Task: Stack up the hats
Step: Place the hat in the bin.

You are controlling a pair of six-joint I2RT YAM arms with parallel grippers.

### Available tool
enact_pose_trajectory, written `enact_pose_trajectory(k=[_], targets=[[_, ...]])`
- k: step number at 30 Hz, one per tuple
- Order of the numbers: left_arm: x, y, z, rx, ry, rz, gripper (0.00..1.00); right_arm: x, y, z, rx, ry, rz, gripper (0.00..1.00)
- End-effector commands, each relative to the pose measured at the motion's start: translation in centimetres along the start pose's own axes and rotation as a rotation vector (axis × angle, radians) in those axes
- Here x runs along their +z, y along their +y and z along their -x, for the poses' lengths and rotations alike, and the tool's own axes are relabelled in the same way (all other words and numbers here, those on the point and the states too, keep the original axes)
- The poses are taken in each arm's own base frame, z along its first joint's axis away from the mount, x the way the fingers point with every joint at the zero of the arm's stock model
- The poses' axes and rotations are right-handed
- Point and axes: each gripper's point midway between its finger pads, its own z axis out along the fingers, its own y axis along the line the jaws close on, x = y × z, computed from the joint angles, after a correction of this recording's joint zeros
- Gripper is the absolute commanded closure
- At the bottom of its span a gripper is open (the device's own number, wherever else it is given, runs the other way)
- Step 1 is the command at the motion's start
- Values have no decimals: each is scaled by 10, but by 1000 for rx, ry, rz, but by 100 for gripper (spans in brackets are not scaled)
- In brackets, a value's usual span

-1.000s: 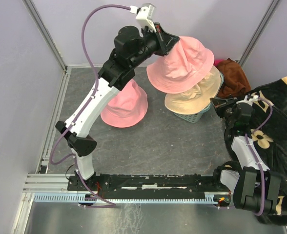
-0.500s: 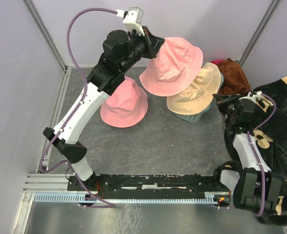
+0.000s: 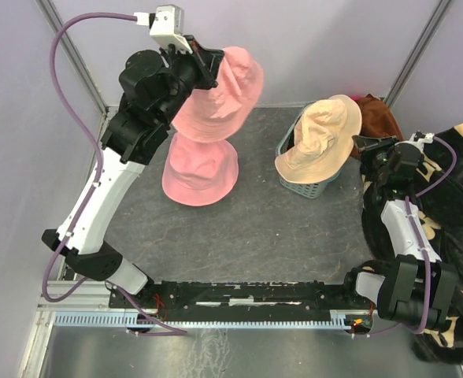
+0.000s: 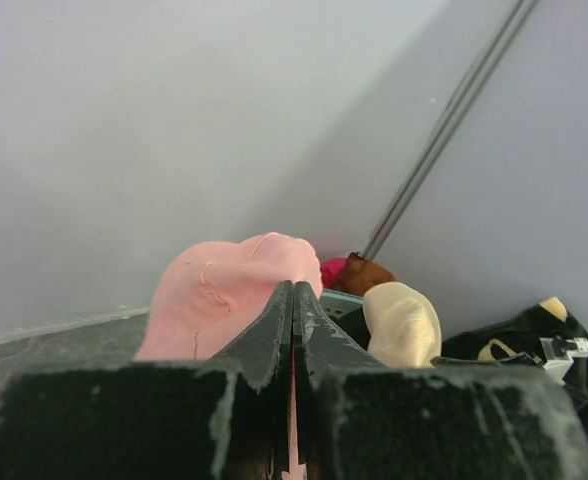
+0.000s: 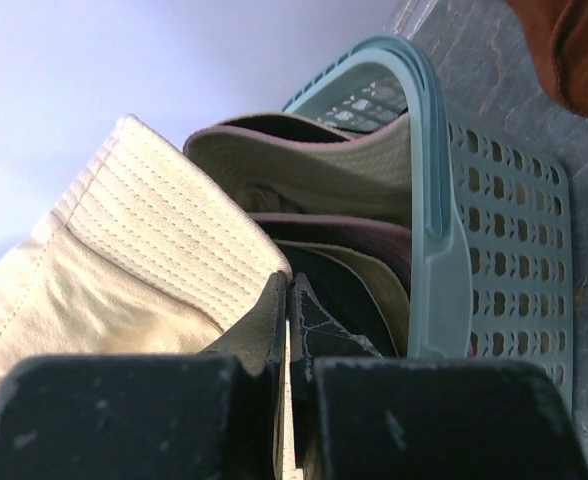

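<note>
Now | pink hat [image 3: 224,94]: hangs tilted (left claw [image 3: 209,66]) | tan hat [image 3: 322,138]: tilted

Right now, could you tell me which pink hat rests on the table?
The lower pink hat, crown up; the upper pink hat dangles from the left gripper.

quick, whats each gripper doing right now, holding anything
left gripper: closed, holding the pink fabric bucket hat up in the air
right gripper: closed on the brim of the beige fabric bucket hat
</note>
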Motion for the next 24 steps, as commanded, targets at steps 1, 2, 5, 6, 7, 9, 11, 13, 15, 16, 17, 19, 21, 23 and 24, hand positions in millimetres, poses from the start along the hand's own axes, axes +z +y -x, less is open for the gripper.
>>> enact_pose_trajectory(k=[1, 2, 5, 6, 7, 9, 11, 13, 15, 16, 17, 19, 21, 23, 24], targets=[[-23, 16, 30, 57, -66, 77, 97, 6, 24, 33, -2, -91, 40, 99], [-25, 19, 29, 63, -63, 90, 97, 7, 23, 35, 0, -94, 35, 99], [-32, 28, 23, 73, -47, 123, 97, 11, 18, 38, 5, -97, 20, 99], [-35, 31, 20, 74, -42, 132, 97, 12, 16, 38, 5, -97, 15, 99], [-36, 34, 15, 77, -31, 140, 97, 15, 13, 38, 7, -97, 7, 99], [-39, 40, 5, 79, -17, 155, 97, 20, 10, 39, 9, -99, -3, 99], [-43, 45, -3, 73, -10, 164, 97, 25, 9, 41, 12, -98, -6, 99], [-45, 49, -9, 68, -1, 173, 97, 32, 10, 43, 14, -97, -10, 99], [-46, 53, -16, 65, 10, 180, 97, 36, 14, 46, 12, -99, -5, 99], [-47, 55, -18, 65, 16, 184, 97, 38, 17, 48, 11, -98, -2, 99], [-48, 56, -21, 64, 19, 189, 97, 40, 19, 49, 10, -96, 0, 99], [-48, 60, -24, 65, 18, 198, 97, 43, 23, 51, 10, -94, 6, 99], [-48, 63, -23, 65, 15, 205, 97, 46, 27, 52, 8, -94, 13, 99], [-48, 65, -20, 70, 10, 211, 97, 49, 33, 51, 4, -90, 23, 99], [-48, 66, -18, 71, 7, 216, 97, 50, 37, 51, 0, -88, 29, 99]])
